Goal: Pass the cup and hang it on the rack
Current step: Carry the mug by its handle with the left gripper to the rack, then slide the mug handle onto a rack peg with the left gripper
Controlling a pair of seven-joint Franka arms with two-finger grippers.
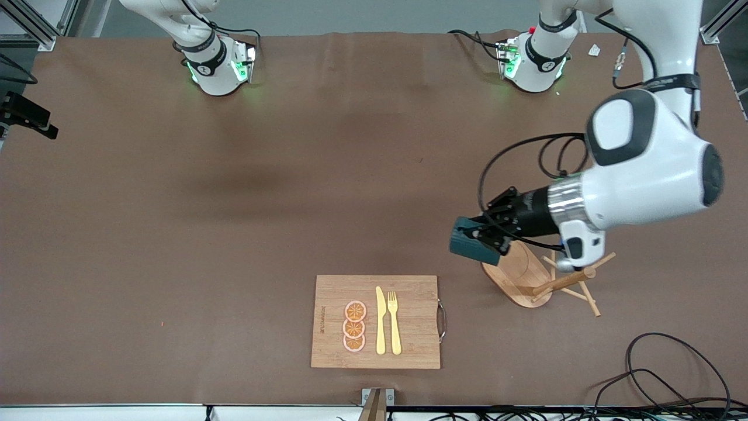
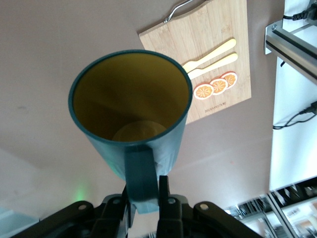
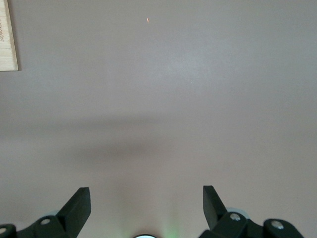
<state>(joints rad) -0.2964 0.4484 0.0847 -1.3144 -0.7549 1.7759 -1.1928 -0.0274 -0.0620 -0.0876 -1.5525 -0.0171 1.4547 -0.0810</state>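
Observation:
The dark teal cup (image 1: 469, 242) hangs in the air beside the rack (image 1: 522, 273), on the side toward the right arm's end of the table. My left gripper (image 1: 489, 235) is shut on its handle. In the left wrist view the cup (image 2: 131, 119) points its yellowish-brown inside at the camera, and the left gripper (image 2: 143, 188) pinches the handle between both fingers. The light wooden rack has an oval base, with its post and thin pegs partly under the left wrist. My right gripper (image 3: 146, 196) waits open over bare brown table, with nothing between its fingers.
A bamboo cutting board (image 1: 409, 316) lies near the table's front edge, with a yellow knife (image 1: 380, 320), a fork (image 1: 394, 321) and three orange slices (image 1: 354, 326) on it. Black cables (image 1: 660, 374) coil at the front corner by the left arm's end.

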